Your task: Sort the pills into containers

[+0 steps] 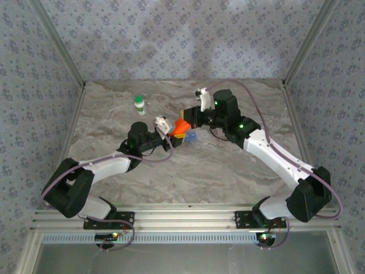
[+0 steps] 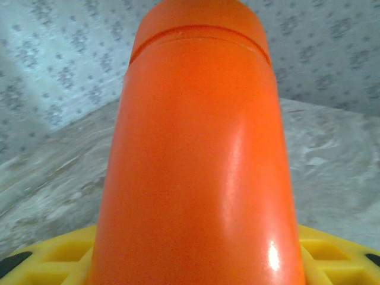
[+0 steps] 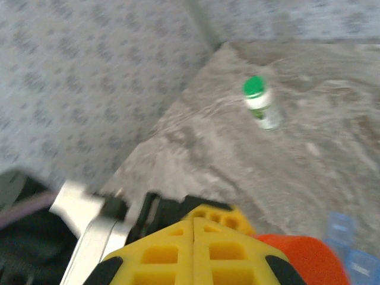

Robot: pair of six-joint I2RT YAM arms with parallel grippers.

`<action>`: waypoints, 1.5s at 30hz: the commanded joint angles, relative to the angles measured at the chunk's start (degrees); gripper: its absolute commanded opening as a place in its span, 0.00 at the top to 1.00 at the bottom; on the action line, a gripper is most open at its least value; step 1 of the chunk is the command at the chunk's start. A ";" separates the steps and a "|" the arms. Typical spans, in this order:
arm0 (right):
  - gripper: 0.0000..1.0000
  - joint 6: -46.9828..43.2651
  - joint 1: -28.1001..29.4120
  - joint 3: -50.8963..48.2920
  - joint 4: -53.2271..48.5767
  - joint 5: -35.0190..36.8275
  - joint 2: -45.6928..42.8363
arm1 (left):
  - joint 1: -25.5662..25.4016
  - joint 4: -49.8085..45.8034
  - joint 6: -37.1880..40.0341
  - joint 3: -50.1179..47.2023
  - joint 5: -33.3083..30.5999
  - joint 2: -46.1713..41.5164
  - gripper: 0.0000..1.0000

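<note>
Our left gripper [image 1: 173, 130] clamps the orange bottle [image 2: 196, 154]; our right gripper [image 3: 195, 237] is closed, empty, beside it. The pill box [image 1: 193, 136] lies at the bottle's four o'clock. Pushing on could knock the bottle loose.

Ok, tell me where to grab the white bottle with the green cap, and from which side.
Take the white bottle around its body, just below the green cap, with the fingers level on opposite sides. It stands upright and apart from everything else on the table, so a sideways approach from the near side is probably easiest. The round body suits a two-sided pinch.
</note>
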 commanded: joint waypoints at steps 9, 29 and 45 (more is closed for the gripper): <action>0.56 2.38 -1.13 1.46 1.14 1.54 -5.80 | 1.75 3.08 1.01 -1.18 7.76 -5.61 1.00; 0.20 22.65 -0.49 -1.60 -0.34 3.93 -0.97 | -0.71 9.77 2.70 -1.46 -1.19 -3.35 1.00; 0.54 0.23 4.85 4.91 -7.94 1.68 -0.02 | -1.89 4.54 2.19 1.54 -1.24 -1.12 1.00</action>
